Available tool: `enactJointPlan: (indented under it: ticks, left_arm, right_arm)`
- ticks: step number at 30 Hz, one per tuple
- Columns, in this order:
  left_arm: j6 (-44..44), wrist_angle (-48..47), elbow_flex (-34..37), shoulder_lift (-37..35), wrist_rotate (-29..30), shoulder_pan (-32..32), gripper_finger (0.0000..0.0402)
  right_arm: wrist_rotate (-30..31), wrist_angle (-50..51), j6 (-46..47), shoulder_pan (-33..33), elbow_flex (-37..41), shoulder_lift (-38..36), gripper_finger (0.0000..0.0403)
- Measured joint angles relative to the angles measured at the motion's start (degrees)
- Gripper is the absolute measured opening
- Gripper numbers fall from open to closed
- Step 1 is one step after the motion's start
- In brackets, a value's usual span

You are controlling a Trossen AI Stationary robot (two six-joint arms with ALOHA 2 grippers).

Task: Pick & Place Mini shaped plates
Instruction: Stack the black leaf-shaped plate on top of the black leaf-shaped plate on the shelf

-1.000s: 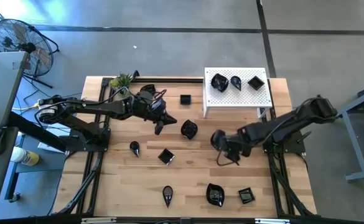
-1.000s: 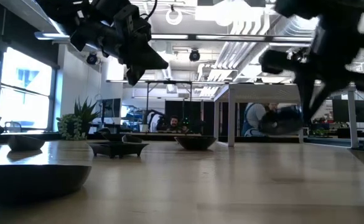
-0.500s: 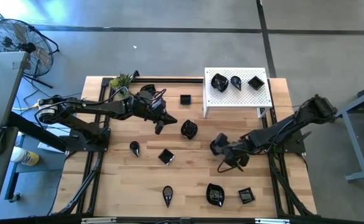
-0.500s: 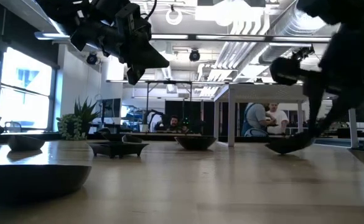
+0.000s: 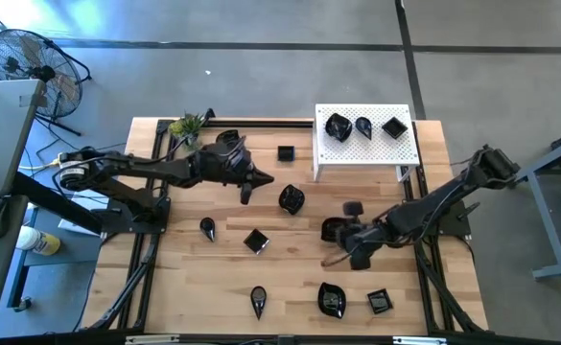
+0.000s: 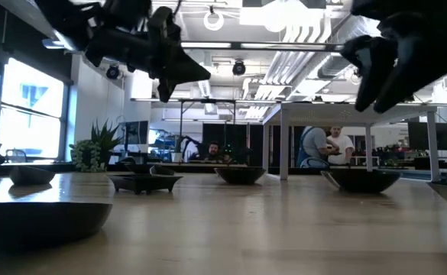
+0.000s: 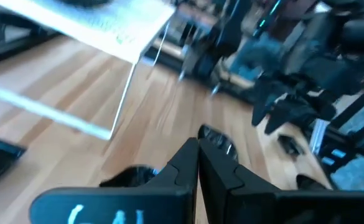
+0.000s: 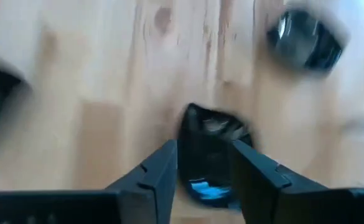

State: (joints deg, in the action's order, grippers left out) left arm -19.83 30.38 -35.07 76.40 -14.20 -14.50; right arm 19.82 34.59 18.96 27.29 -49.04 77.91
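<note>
right pincer (image 5: 342, 230): jaws parted, nothing clamped, low over the middle-right of the desk (image 5: 290, 278)
plate under it (image 5: 334, 229): sits flat on the wood, below the fingertips, not yet in touching range; in the right wrist view it shows between the two fingers (image 8: 160, 177)
long axis: can't really tell, it reads as roundish with a wavy rim
left pincer (image 5: 247, 191): shut, empty as far as I can see, hanging above the far-left part
nearer arm: the right one by a mile; the left one is closer to the wavy plate (image 5: 292, 198) in the middle
white perforated platform (image 5: 366, 149): far right, already carries three plates (image 5: 363, 126)
other plates: scattered loose, a few near the front edge, one square at the far middle
materials: glossy black, hard-looking dishes, probably slippery; desk is pale wood planks
</note>
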Motion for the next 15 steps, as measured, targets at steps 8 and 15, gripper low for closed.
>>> enactJointPlan:
  ticks: [8, 15]
  left_arm:
    - [-0.5, 22.0, 11.5, 0.0, 5.8, -0.1, 0.0009]
    - [1.6, 21.1, 12.4, 0.0, 6.9, -0.1, 0.0009]
  right_arm:
    - [-12.2, 1.3, 68.9, -2.4, 4.7, 0.0, 0.0090]
    - [-7.0, -9.6, 89.3, -1.1, 11.4, 0.0, 0.0114]
